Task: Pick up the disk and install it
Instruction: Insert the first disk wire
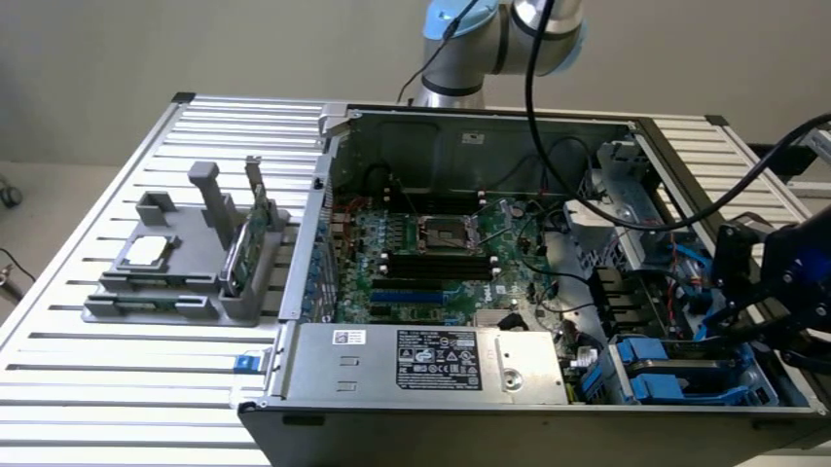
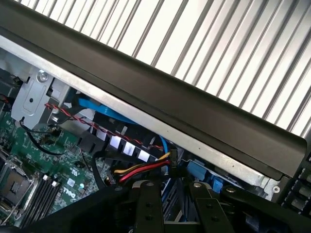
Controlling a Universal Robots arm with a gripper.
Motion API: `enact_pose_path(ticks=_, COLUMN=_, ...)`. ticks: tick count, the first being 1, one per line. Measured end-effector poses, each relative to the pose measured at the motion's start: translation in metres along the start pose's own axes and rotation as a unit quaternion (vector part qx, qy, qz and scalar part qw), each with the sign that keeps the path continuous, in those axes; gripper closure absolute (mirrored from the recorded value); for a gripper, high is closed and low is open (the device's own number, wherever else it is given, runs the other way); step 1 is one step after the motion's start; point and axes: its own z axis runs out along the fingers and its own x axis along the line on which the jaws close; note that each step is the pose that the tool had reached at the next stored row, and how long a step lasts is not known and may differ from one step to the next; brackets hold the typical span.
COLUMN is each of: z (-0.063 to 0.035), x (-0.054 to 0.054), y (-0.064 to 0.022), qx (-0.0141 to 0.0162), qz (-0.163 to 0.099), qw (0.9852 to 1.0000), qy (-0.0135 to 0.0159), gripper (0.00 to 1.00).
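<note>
Blue plastic framed the disk (image 1: 682,375), which lay low in the drive bay at the corner of the open computer case (image 1: 454,136), on the exterior view's right and nearest that camera. The pincer (image 1: 735,316) hung just above and beside it, inside the case wall. From where I stood I could not tell whether it was open or gripping the carrier.

To my eye the pick-up was done and the job had reached the fitting. The disk was at its bay, but I could not say whether it was pushed fully home or let go. Over on the exterior view's left, on the slatted counter (image 1: 78,409), a grey holder (image 1: 169,292) carried a square processor chip (image 1: 147,251) and a green circuit card (image 1: 247,243) standing on edge, both well apart from the work.

As for writing, the wrist view caught "DELL" in white on the green motherboard (image 2: 43,179). The power supply (image 1: 415,360) bore a black-and-white label crowded with approval marks, too small for me to read. A little white barcode sticker (image 1: 350,337) sat beside that label.
</note>
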Motion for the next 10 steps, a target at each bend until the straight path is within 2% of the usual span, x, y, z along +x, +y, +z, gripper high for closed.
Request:
enact_pose_path(ticks=5, z=0.0014, x=0.0001, y=0.0006, qx=0.0002, qz=0.000, qw=1.0000, qy=0.0004, gripper=0.72)
enact_pose_path(ticks=7, z=0.0016, x=0.0008, y=0.0009, qx=0.0010, qz=0.000, qw=1.0000, qy=0.0007, gripper=0.75)
enact_pose_path(ticks=8, z=0.0017, x=0.0010, y=0.0010, qx=0.0016, qz=0.000, qw=1.0000, qy=0.0010, gripper=0.81)
enact_pose_path(ticks=10, z=0.0019, x=0.0018, y=0.0014, qx=0.0035, qz=0.001, qw=1.0000, qy=0.0019, gripper=0.82)
